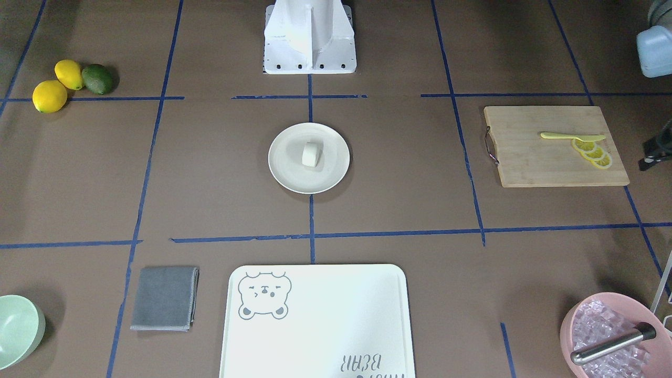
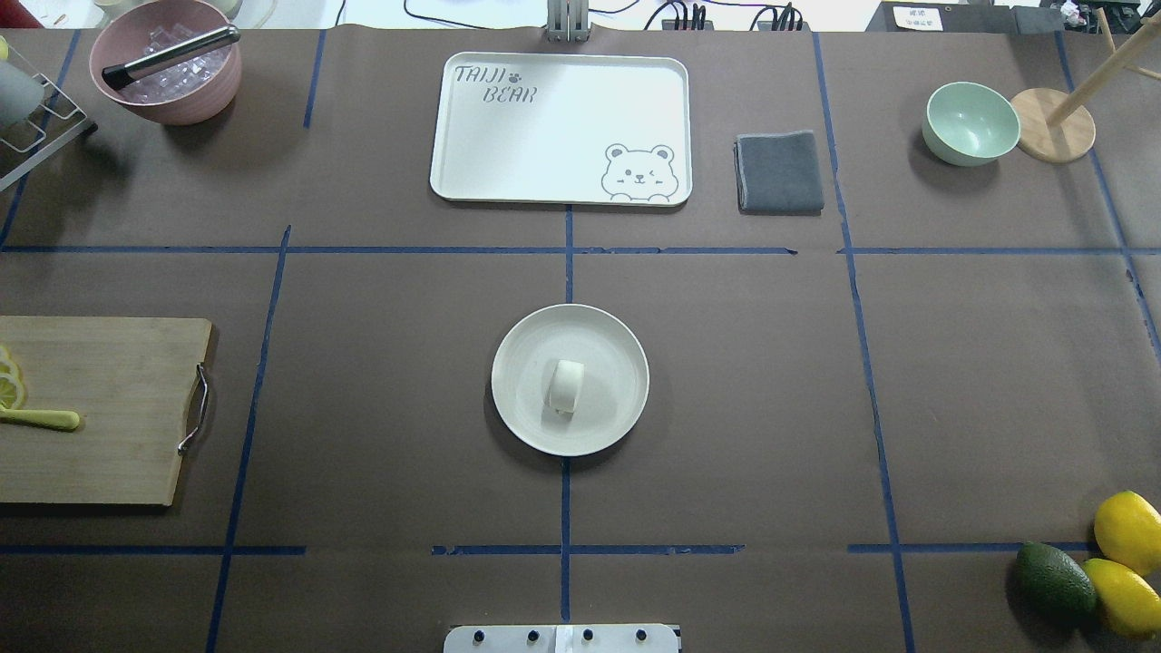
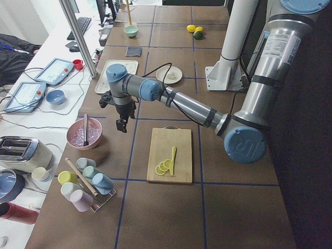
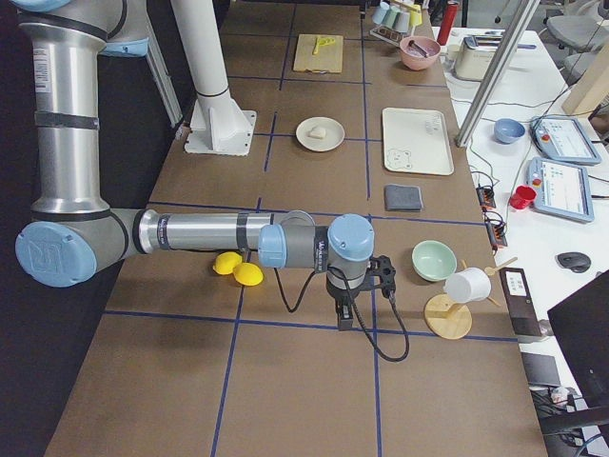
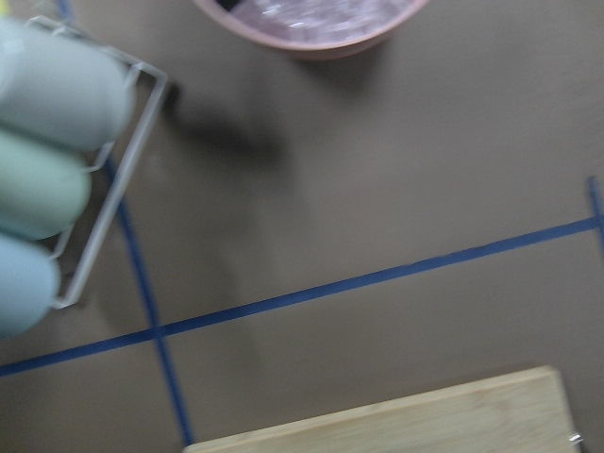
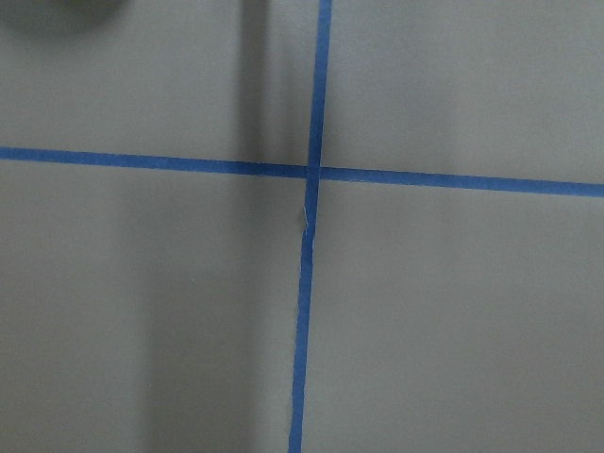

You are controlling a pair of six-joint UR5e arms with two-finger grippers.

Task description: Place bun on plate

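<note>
The small white bun (image 2: 568,386) lies on the round cream plate (image 2: 517,340) in the middle of the table; the front-facing view shows the same bun (image 1: 311,154) on the plate (image 1: 286,173). My left gripper (image 3: 121,126) hangs over the table between the pink bowl and the cutting board, far from the plate. My right gripper (image 4: 344,319) hangs above bare table near the green bowl. Both grippers show only in the side views, and both are open. Neither wrist view shows any fingers.
A bear-printed tray (image 2: 472,172), grey cloth (image 2: 779,172) and green bowl (image 2: 970,122) line the far side. A pink bowl of ice (image 2: 168,73) and a cutting board (image 2: 100,408) with lemon slices sit left. Lemons (image 2: 1125,567) and an avocado (image 2: 1054,580) lie near right.
</note>
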